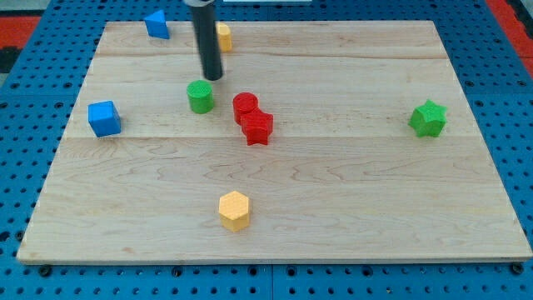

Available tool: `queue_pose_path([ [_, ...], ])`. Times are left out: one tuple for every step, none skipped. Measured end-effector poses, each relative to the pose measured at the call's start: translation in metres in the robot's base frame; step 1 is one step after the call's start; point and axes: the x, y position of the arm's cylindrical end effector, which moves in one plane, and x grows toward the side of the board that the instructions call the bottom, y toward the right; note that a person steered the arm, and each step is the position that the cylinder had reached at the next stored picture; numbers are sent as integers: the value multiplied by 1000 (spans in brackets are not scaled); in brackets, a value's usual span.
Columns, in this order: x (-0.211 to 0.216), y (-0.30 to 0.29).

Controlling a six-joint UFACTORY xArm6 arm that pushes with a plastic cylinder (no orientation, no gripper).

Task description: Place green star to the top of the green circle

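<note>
The green star (428, 118) lies near the board's right edge, at mid height. The green circle (200, 97) stands left of centre in the upper half, far to the left of the star. My tip (213, 77) touches the board just above and slightly right of the green circle, a small gap away from it. The rod rises from there out of the view's top.
A red circle (245, 106) and a red star (257, 127) sit together right of the green circle. A blue cube (104, 118) is at the left, a blue block (156, 24) and a yellow block (223, 37) at the top, a yellow hexagon (234, 210) at the bottom.
</note>
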Motion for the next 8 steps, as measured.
queue_pose_path([
  [22,5],
  [54,-51],
  [62,-112],
  [63,-119],
  [39,-93],
  [-33,-7],
  [-25,131],
  [6,277],
])
